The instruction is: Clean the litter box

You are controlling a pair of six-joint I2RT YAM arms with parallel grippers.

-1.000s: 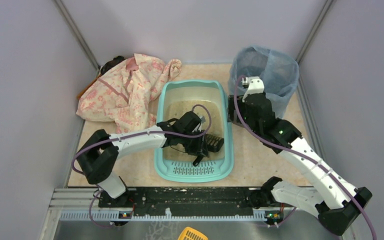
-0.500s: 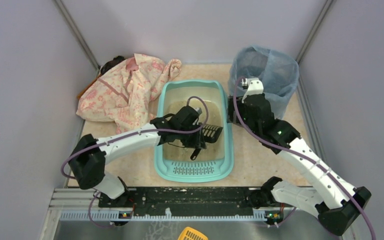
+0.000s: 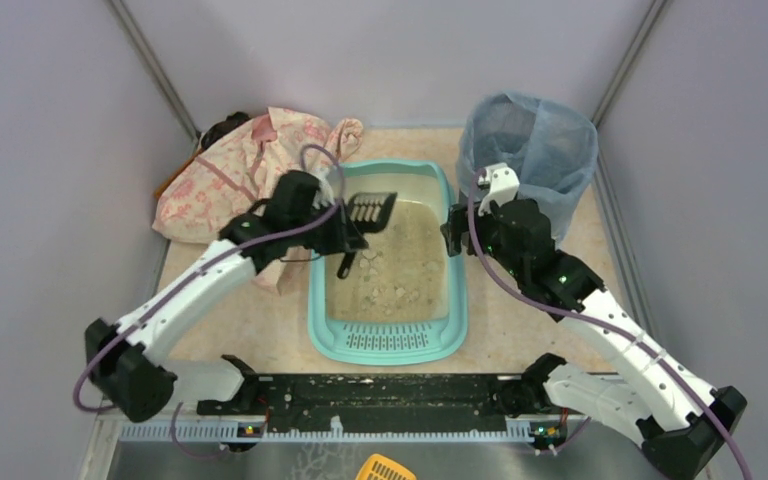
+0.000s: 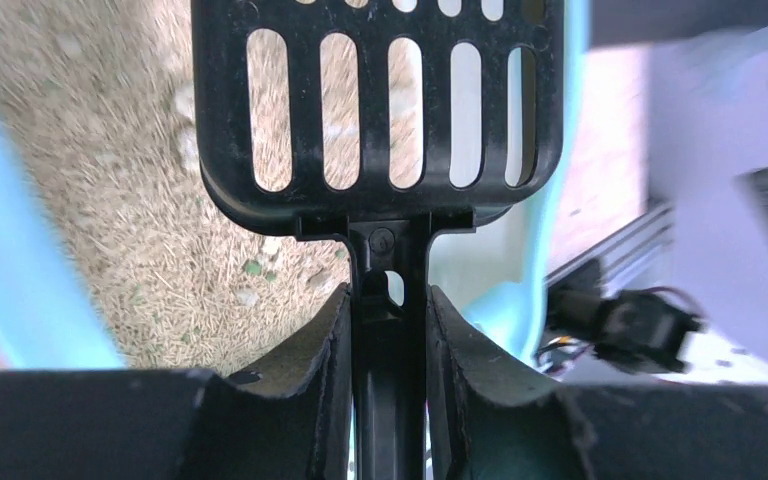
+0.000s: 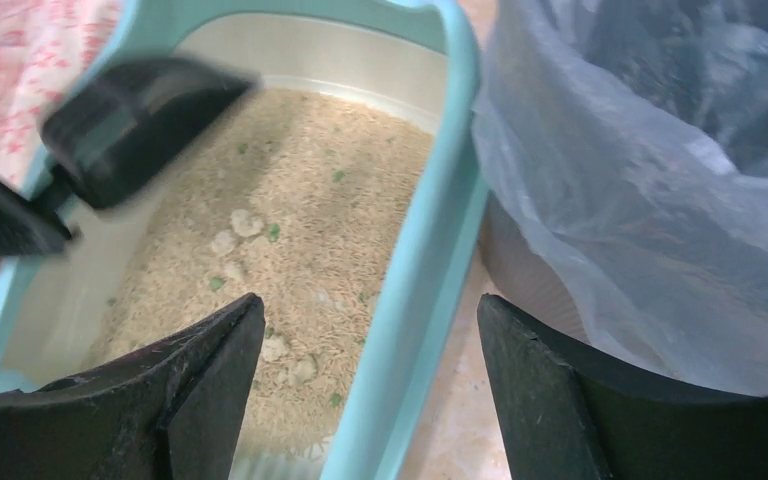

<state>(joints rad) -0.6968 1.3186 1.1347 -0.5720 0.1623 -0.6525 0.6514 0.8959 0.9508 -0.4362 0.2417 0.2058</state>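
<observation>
Grips a black slotted scoop [image 3: 370,207] by its handle in the left claw [image 4: 388,335], jaws narrowed tight on the stem, blade raised over the far-left corner of the litter box [image 3: 390,350] and pointing mostly away from the bases, toward the back wall. Places the box lengthwise on the desk [image 3: 270,335] between the two arms, long axis running near to far, grille end closest to the bases. Shows pale clumps [image 3: 385,285] in the litter at the middle and near half, so below the blade and back toward the bases. Leaves the right claw [image 5: 370,315] wide and empty at the box's right rim, just beside the bag-lined bin. Probably calls for dipping the blade nearward along the long axis into the clumps, with the left arm, the one carrying the tool.
</observation>
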